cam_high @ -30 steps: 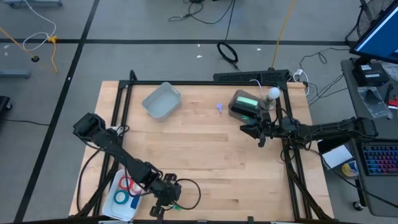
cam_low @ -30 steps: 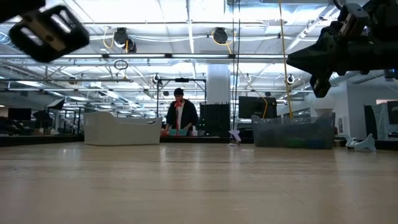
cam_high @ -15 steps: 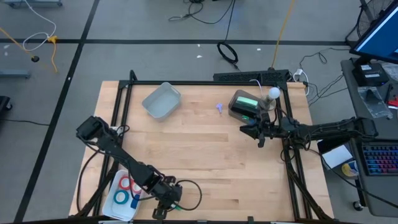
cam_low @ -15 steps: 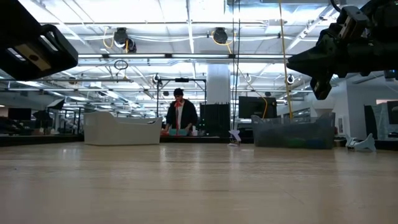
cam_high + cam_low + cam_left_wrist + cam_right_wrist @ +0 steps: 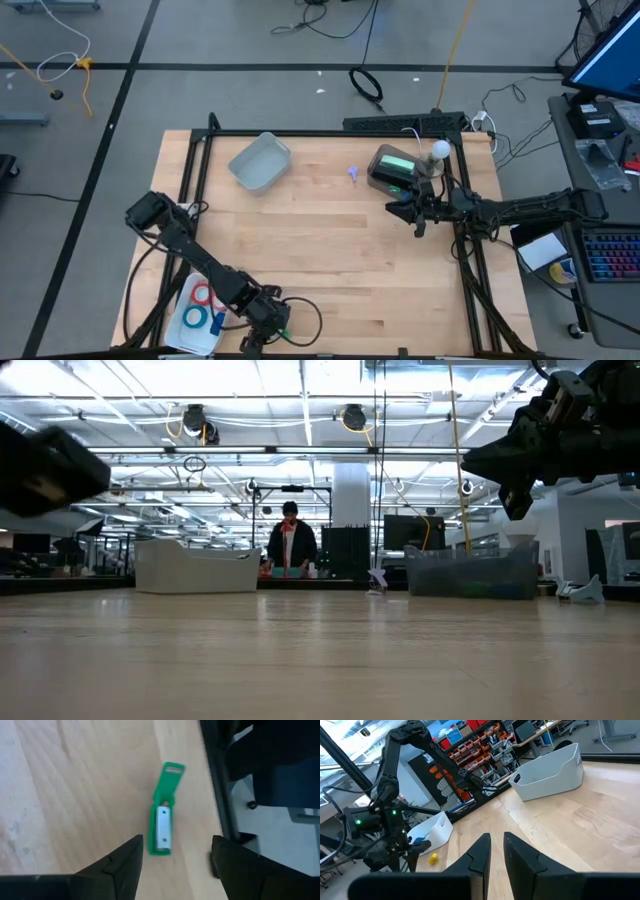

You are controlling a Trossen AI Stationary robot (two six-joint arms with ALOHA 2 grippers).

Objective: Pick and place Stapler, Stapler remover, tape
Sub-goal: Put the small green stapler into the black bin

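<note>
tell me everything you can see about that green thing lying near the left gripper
The green stapler is small, seemingly plastic, with a silvery metal strip along its body and a hinged green arm swung open beyond it. It lies flat on the bare wooden table, close to the edge by the black frame rail. The left gripper hovers open above it; nothing touches it.

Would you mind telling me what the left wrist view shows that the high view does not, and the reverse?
Only the left wrist view shows the green stapler clearly, lying on the wood between the open fingers. Only the high view shows the grey bin, the tape in the white tray and the right gripper. Both share the table near its edge.
</note>
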